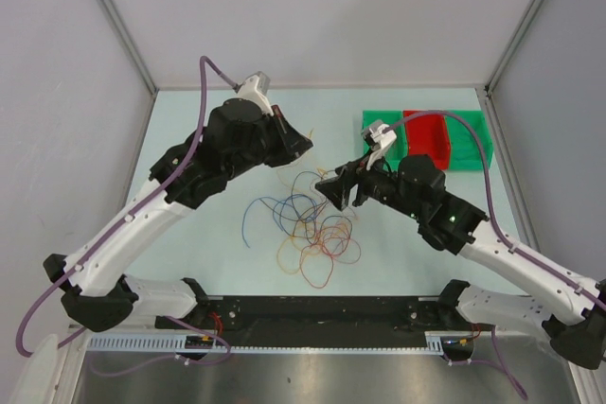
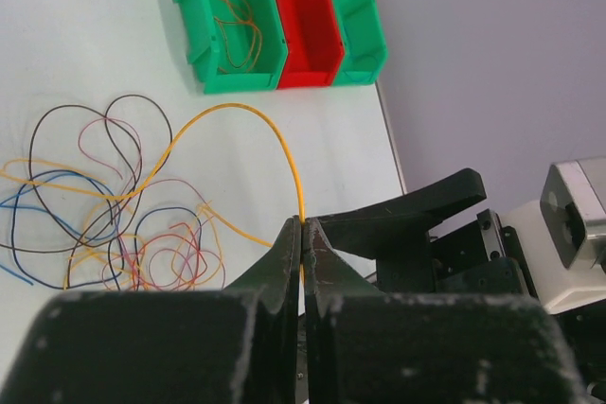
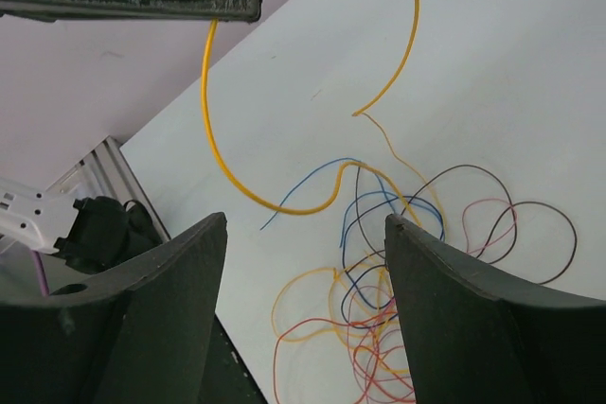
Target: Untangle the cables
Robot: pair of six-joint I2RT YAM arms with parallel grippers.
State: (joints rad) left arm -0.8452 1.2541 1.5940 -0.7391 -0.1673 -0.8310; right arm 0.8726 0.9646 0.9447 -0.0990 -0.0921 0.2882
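Pinching the orange wire [image 2: 284,153] between fully closed jaws, the left gripper [image 2: 303,226] holds it up above the cables [image 1: 312,224] heaped on the table [image 1: 227,267], while the right gripper [image 3: 306,224], jaws wide and empty above them, pins stray loops.

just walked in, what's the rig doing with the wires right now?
Untangling, mid-pull. The left hand is shut on one yellow cable, which rises in an arc from the tangle of cables on the table. The right hand hovers open above the tangle, holding nothing. A few orange cables lie in the left green bin; most are not yet separated.
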